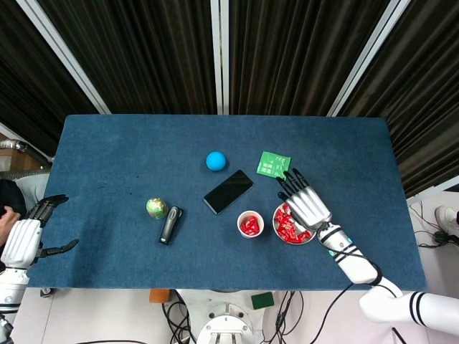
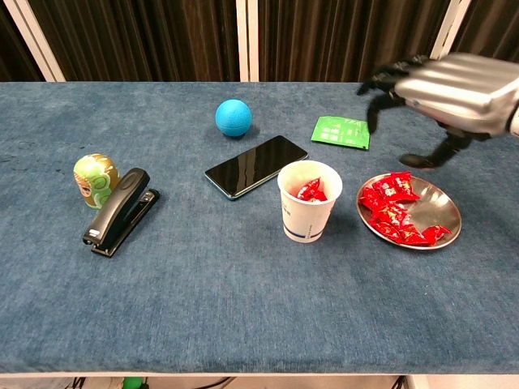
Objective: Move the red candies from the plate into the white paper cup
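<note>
The white paper cup (image 2: 309, 202) (image 1: 250, 223) stands mid-table with red candies (image 2: 310, 190) inside it. To its right a metal plate (image 2: 442, 203) (image 1: 281, 208) holds several red candies (image 2: 395, 212) (image 1: 288, 226). My right hand (image 2: 450, 84) (image 1: 306, 203) hovers above the plate's far right side, fingers spread, holding nothing. My left hand (image 1: 24, 240) hangs off the table's left edge, fingers apart and empty; the chest view does not show it.
A black phone (image 2: 255, 166) lies just left of the cup, with a blue ball (image 2: 233, 117) behind it. A green packet (image 2: 341, 131) lies behind the plate. At the left sit a black stapler (image 2: 120, 212) and a green patterned egg (image 2: 96, 180).
</note>
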